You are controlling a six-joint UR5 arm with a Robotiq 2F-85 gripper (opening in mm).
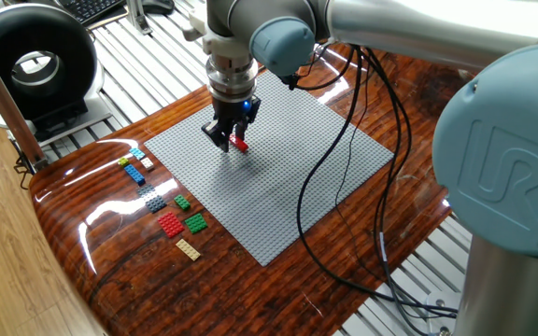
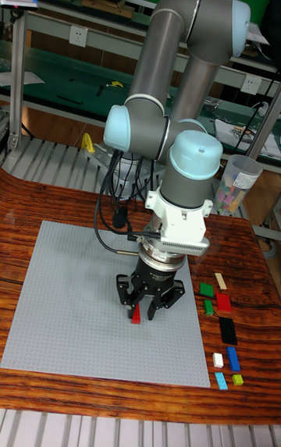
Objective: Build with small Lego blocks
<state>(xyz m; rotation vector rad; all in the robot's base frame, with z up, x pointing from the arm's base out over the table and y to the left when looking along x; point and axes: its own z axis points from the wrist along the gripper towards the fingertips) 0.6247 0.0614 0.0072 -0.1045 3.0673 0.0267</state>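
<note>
Pincer: the pincer (image 1: 230,140) hangs over the grey baseplate (image 1: 278,177), fingers open around a red brick (image 1: 239,145) that rests on the studs.
Red brick in tall view: one, at (image 2: 136,313), between the dark fingers.
Loose blocks: nine lie on the tabletop (image 1: 120,252) at about 8 o'clock of the baseplate, just off its edge.
Green: two, a small green brick (image 1: 182,202) and a larger green plate (image 1: 195,222).
Red: one red plate (image 1: 170,224), besides the brick between the fingers.
Tan: one tan plate (image 1: 188,248), nearest the camera.
Grey: one dark grey plate (image 1: 153,199).
Blue: one blue brick (image 1: 134,174).
Cyan: one cyan piece (image 1: 136,153), farthest back.
White: one white piece (image 1: 147,163).
Yellow-green: one yellow-green piece (image 1: 123,161).
Cables: black cables (image 1: 344,159) trail over the baseplate's 3 o'clock side.
</note>
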